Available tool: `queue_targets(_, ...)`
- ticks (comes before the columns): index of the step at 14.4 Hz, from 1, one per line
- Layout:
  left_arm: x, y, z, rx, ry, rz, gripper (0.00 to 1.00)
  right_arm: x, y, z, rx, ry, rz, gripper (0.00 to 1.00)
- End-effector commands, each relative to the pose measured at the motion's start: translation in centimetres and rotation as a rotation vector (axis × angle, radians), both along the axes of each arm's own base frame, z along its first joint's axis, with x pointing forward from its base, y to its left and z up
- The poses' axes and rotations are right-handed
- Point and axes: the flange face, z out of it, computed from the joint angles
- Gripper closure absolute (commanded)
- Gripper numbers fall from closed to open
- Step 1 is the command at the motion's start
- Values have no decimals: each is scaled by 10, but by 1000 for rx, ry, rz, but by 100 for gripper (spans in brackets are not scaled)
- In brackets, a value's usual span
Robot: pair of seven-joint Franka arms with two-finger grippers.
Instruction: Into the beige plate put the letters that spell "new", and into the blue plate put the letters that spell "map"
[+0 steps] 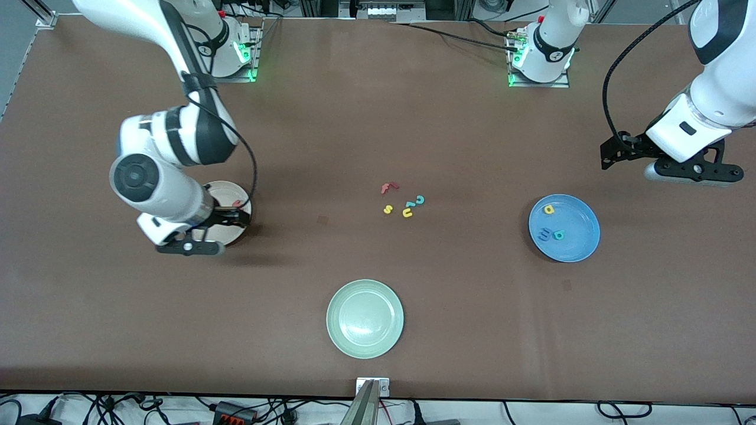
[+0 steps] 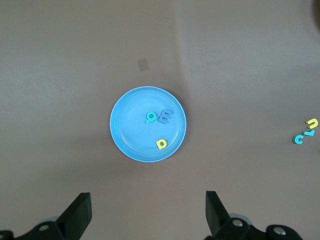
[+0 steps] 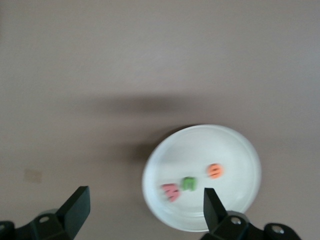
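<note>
The beige plate [image 1: 231, 190] lies toward the right arm's end of the table. In the right wrist view the beige plate [image 3: 200, 145] holds the pinkish-red w [image 3: 171, 191], the green n [image 3: 189, 183] and the orange e [image 3: 215, 171]. My right gripper [image 1: 236, 215] [image 3: 145, 210] hangs open and empty over that plate's edge. The blue plate [image 1: 576, 245] [image 2: 130, 135] holds the yellow a [image 1: 549, 209] [image 2: 161, 144], the teal p [image 1: 559, 235] [image 2: 150, 117] and the blue m [image 1: 543, 234] [image 2: 164, 117]. My left gripper [image 1: 611, 154] [image 2: 148, 215] is raised beside the blue plate, open and empty.
A pale green plate [image 1: 365, 319] sits near the table's front edge. Loose letters lie mid-table: a red f [image 1: 388, 188], a yellow s [image 1: 387, 209], a teal c [image 1: 420, 200] and a yellow u [image 1: 407, 212].
</note>
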Motion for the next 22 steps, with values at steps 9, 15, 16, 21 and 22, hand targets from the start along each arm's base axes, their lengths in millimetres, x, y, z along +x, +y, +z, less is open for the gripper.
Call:
queue_targets(9, -5, 3, 5, -22, 5, 0, 0, -3, -152, 161, 24, -70, -179, 0)
queue_targets(15, -5, 3, 5, -22, 7, 0, 0, -36, -217, 220, 16, -113, -17, 0)
queue_targets(16, -5, 3, 5, -22, 7, 0, 0, -41, -222, 226, 35, -116, -30, 0)
queue_targets(21, -5, 4, 5, -22, 6, 1, 0, -73, -209, 231, 44, -59, -35, 0)
queue_targets(22, -5, 4, 5, -22, 6, 1, 0, -76, -210, 227, 44, -62, -36, 0)
